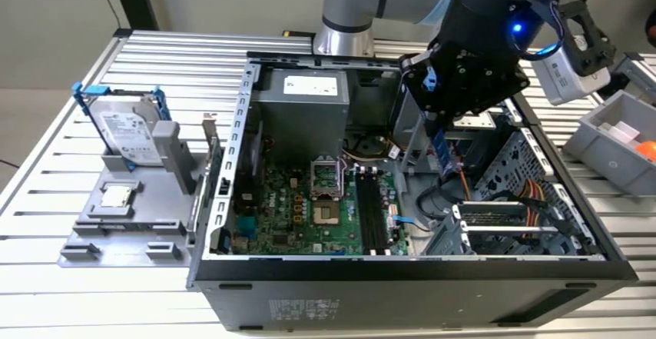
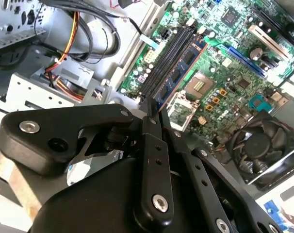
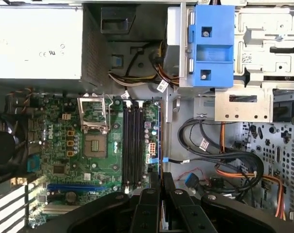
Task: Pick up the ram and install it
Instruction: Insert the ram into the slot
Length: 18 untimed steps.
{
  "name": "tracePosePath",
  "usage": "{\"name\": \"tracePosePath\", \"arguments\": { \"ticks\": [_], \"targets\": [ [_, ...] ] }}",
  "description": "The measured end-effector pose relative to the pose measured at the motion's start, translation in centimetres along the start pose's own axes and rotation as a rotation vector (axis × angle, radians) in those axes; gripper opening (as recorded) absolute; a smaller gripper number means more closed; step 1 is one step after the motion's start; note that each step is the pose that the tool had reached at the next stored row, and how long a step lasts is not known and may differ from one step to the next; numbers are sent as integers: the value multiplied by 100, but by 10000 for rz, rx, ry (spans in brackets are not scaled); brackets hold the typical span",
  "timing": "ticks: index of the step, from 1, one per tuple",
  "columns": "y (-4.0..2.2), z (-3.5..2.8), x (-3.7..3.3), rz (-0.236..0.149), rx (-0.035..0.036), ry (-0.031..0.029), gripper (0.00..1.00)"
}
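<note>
Even, diffuse light falls from above across all 3 views, with no hard shadows. In the exterior view the ribbed metal table (image 1: 61, 201) reflects a pale sheen, brightest along the exterior view's left, while the inside of the computer case (image 1: 410, 277) sits in deeper shade beneath the arm. A small blue indicator light (image 1: 518, 27) glows on the wrist. In the second wrist view the black gripper (image 2: 154, 114) is close and soft in focus, with dull highlights on its screws; the green board (image 2: 220, 73) beyond is brighter and sharper. In the first wrist view the pale power supply box (image 3: 35, 43) is nearly washed out.
</note>
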State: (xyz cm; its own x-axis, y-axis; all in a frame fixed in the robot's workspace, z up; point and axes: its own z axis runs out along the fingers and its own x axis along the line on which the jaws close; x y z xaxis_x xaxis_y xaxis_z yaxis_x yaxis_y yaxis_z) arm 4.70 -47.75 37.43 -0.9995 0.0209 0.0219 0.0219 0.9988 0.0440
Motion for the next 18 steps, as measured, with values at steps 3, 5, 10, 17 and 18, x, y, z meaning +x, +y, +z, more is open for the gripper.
{"name": "tracePosePath", "arguments": {
  "ticks": [3, 5, 10, 17, 18],
  "targets": [
    [-2, 1, 0, 232, -4, -10, 0],
    [-2, 3, 0, 379, -9, -17, 0],
    [-3, 4, 0, 676, -14, -30, 0],
    [-3, 14, 0, 720, -13, -34, 0],
    [-3, 17, 0, 686, -10, -33, 0]
  ]
}}
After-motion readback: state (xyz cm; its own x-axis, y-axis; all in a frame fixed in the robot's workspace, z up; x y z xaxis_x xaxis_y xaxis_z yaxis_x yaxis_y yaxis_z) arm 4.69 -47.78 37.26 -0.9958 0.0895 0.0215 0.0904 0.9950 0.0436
